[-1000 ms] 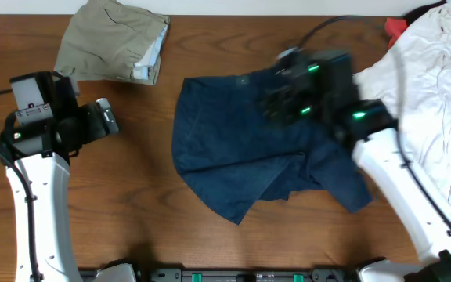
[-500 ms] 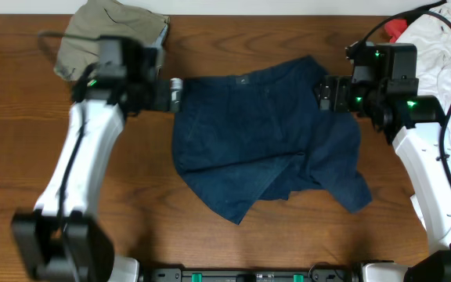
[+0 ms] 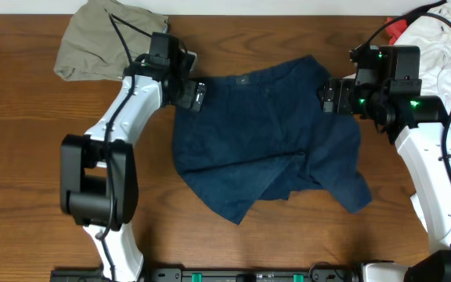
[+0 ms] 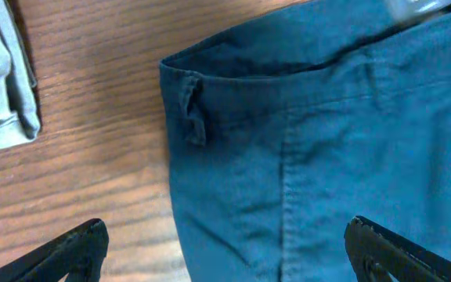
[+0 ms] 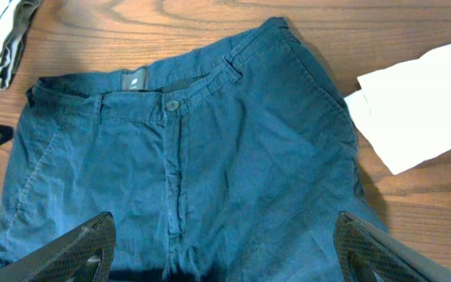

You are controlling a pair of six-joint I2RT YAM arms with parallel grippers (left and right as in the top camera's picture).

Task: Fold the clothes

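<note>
Navy shorts (image 3: 265, 141) are spread on the counter (image 3: 210, 243), waistband (image 5: 202, 74) laid left-right at the far side; left hand (image 3: 200, 95) and right hand (image 3: 323, 95) are held released, empty, at its opposite ends.

L arm (image 3: 128, 110) is stretching fwd and inward from its near-edge base, wrist angling right. L gripper (image 3: 196, 95) is pointing toward centre, fingers sitting wide apart. R arm (image 3: 429, 172) is mirroring it, elbow bent. R gripper (image 3: 327, 95) is facing the L gripper w/ fingers spread wide, green LEDs glowing behind it.
</note>
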